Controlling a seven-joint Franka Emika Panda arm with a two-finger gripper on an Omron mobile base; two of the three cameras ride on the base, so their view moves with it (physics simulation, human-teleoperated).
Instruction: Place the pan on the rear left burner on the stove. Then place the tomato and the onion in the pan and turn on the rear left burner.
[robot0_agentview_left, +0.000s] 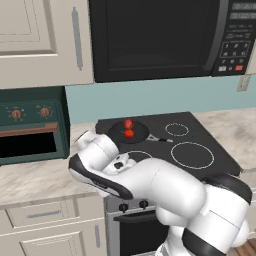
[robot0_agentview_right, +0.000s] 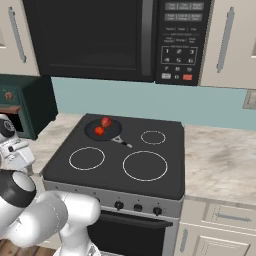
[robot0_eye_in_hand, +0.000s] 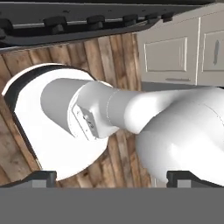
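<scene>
The black pan sits at the rear left of the stove, covering the rear left burner, with its thin handle pointing right. Two small red round things lie in it, the tomato and the onion; I cannot tell which is which. My arm is folded low in front of the stove's left side. In the hand view my gripper points down at the wooden floor, open, its fingertips wide apart with nothing between them. Black knobs line the stove's front panel.
A dark green countertop oven stands on the counter left of the stove. A black microwave hangs above the stove. Marble counter runs to the right. White cabinet doors stand beside the stove front.
</scene>
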